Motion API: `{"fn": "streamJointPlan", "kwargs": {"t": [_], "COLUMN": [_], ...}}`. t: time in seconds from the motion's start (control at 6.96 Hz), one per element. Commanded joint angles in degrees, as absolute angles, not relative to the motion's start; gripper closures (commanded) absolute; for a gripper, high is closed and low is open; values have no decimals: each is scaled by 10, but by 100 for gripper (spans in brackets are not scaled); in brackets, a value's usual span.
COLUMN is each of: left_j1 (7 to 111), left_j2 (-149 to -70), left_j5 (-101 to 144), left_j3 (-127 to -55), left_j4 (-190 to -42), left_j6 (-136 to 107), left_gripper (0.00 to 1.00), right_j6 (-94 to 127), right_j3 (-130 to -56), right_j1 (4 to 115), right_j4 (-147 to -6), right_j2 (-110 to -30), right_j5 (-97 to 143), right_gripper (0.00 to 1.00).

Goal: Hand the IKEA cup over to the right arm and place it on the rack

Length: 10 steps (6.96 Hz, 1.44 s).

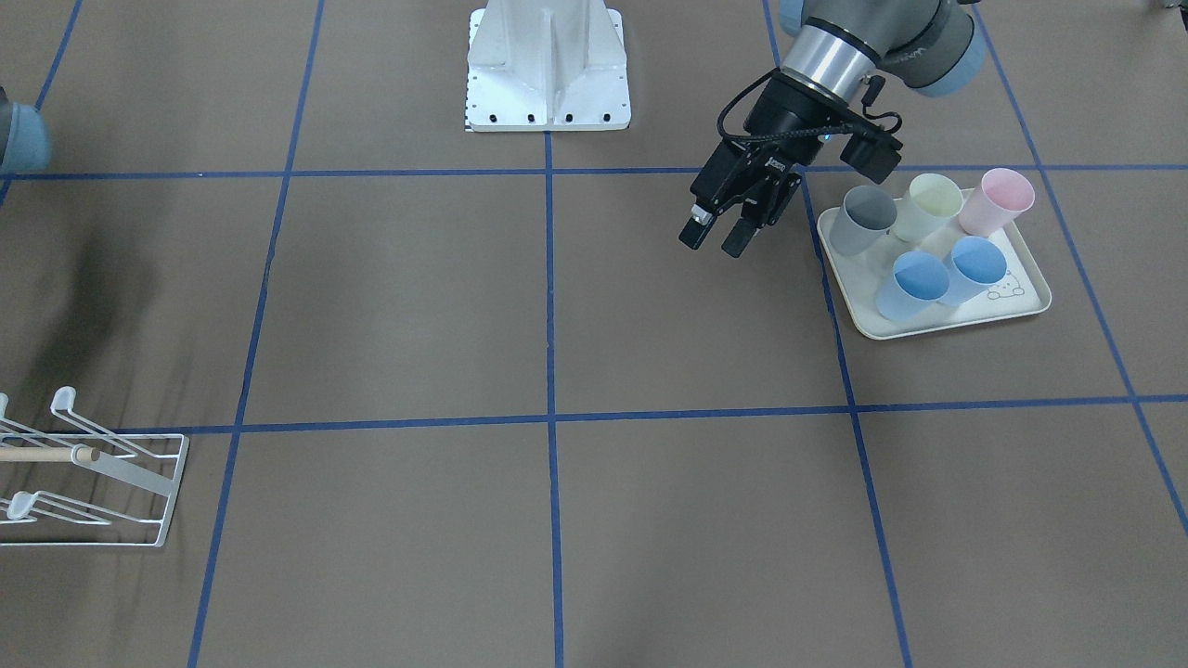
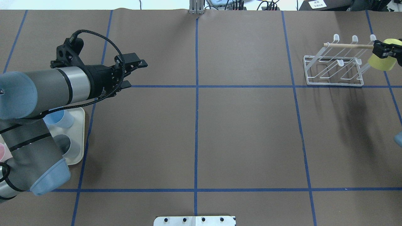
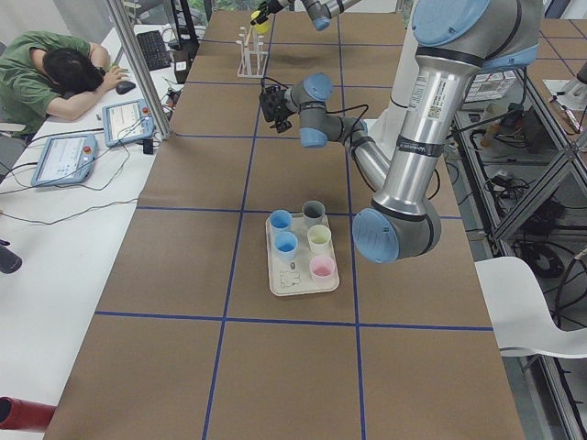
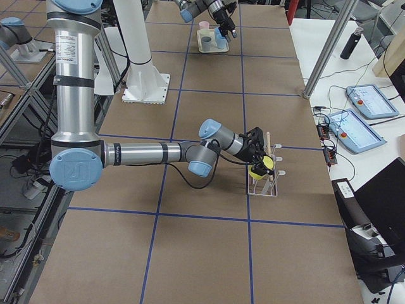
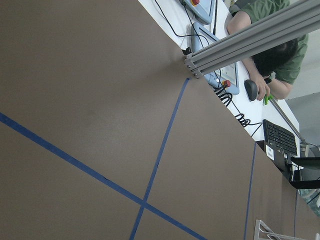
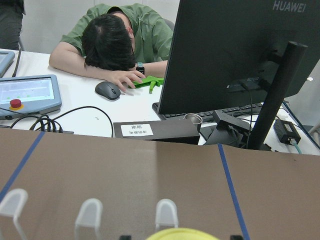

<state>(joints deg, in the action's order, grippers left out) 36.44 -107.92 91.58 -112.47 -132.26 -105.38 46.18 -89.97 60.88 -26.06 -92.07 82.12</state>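
Observation:
My right gripper [image 2: 388,50] is opening to let go of a yellow cup [image 2: 381,61], tilted at the right end of the white wire rack [image 2: 333,70], next to the wooden dowel [image 2: 348,45]. In the right wrist view the cup's rim [image 6: 182,233] sits just below three prong tabs [image 6: 166,212]. The exterior right view shows the cup [image 4: 261,168] over the rack [image 4: 266,185]. My left gripper [image 1: 713,243] is open and empty, above the table beside the tray. It also shows in the overhead view [image 2: 138,74].
A cream rabbit-print tray [image 1: 928,327] holds a grey cup [image 1: 858,221], a pale yellow cup [image 1: 928,206], a pink cup [image 1: 998,199] and two blue cups [image 1: 914,286]. The robot's white base [image 1: 548,65] stands at the table's middle. A person rests on the side desk [image 6: 120,42].

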Motion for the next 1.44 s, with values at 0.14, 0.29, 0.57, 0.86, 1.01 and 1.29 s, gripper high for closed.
{"fn": "streamJointPlan", "kwargs": {"t": [0.14,0.29,0.57,0.86,1.01,1.29], "left_j1": [366,387,484,581,613,642], "left_j2": [-1078,-1078,-1058,-966,-889,-770], "left_j5": [915,927,1052,1197,1231,1272], "left_j3": [-1127,-1124,-1132,-1133,-1148,-1163], "left_j4": [-1322,-1314,-1211,-1175,-1174,-1174], "left_j6": [-1054,-1038,-916,-758,-692,-561], "left_gripper": [1,1,0,0,0,0], "right_j6": [457,457,467,538,614,737], "right_j3": [-933,-964,-1084,-1121,-1130,-1147], "right_j1": [612,627,627,627,621,583], "right_j4": [-266,-300,-442,-484,-484,-482], "right_j2": [-920,-918,-914,-889,-865,-836], "right_j5": [840,868,884,965,1016,1052], "right_gripper": [0,0,0,0,0,0]}}
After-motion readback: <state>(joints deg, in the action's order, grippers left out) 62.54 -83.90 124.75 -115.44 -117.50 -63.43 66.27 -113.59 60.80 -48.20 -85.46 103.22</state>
